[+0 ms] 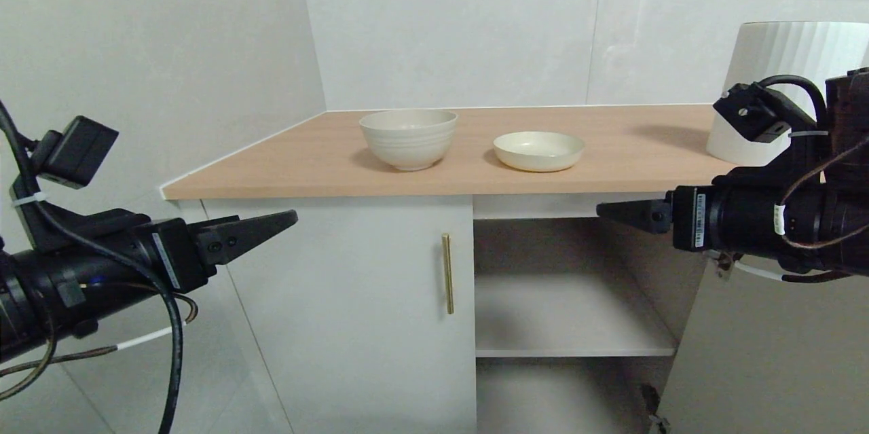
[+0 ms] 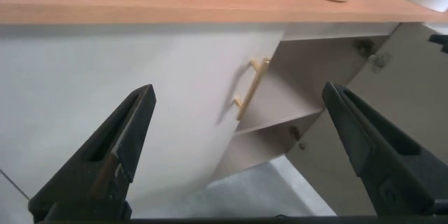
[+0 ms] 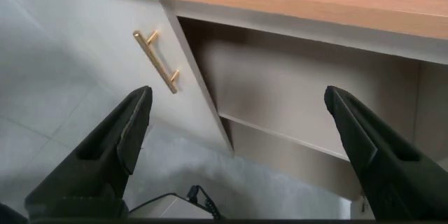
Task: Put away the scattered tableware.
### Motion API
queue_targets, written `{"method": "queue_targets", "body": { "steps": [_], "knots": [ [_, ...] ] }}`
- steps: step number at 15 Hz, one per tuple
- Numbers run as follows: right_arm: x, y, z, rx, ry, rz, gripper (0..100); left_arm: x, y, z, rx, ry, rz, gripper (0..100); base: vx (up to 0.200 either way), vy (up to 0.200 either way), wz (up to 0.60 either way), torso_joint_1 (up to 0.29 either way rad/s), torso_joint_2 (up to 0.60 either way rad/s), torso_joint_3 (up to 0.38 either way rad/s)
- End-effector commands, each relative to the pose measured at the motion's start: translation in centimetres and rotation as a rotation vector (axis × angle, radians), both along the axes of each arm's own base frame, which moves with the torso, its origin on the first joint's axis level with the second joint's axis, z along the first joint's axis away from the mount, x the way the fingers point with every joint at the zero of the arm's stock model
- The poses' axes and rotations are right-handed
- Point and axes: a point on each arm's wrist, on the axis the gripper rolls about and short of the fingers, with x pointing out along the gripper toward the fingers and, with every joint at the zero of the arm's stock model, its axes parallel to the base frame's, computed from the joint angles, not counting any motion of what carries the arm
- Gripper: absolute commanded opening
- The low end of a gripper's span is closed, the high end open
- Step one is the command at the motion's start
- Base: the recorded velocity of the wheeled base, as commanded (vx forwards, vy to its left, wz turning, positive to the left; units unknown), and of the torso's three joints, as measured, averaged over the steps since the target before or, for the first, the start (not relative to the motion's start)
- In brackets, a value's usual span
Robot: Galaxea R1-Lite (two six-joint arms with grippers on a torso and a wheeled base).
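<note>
Tableware noted: one bowl and one shallow dish, both upright on the wooden counter, neither held. Left gripper hangs at the near left, lower than the counter top and in front of the shut cabinet door. Its fingers are spread wide with nothing between them. Right gripper hangs at the near right, also lower than the counter top, at the mouth of the open cabinet bay. Its fingers are likewise spread wide and grip nothing. The two grippers are well apart and point toward each other. The bowl stands left of the dish, near it but apart, and both are set back from the counter's front edge. A brass handle runs upright along the shut door's right edge. One shelf crosses the open bay, whose own door stands swung out at the right. A white ribbed container stands at the counter's far right, partly hidden by the right arm.
</note>
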Motion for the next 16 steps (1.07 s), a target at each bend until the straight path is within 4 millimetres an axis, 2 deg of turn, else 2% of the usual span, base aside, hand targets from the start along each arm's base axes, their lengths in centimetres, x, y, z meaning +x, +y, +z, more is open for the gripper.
{"method": "queue_targets", "body": {
  "steps": [1,8,11,16],
  "knots": [
    [-0.03,-0.05,-0.26,-0.004,0.005,0.001,100,0.06,-0.02,-0.07,0.0,0.003,-0.001,100,0.0,0.0,0.0,0.0,0.0,0.0],
    [0.1,0.03,-0.41,-0.001,-0.007,0.002,100,0.3,-0.06,-0.26,0.002,0.012,-0.001,100,0.0,0.0,0.0,0.007,-0.02,-0.014],
    [0.24,0.03,-0.52,-0.004,-0.003,0.0,100,0.61,-0.12,-0.49,0.004,0.024,-0.001,100,0.0,0.0,0.0,0.043,-0.25,-0.243],
    [0.71,0.12,-0.97,-0.013,0.011,-0.008,100,0.8,-0.15,-0.71,0.005,0.036,-0.001,100,0.0,0.0,0.0,0.18,-0.48,-0.291]
  ]
}}
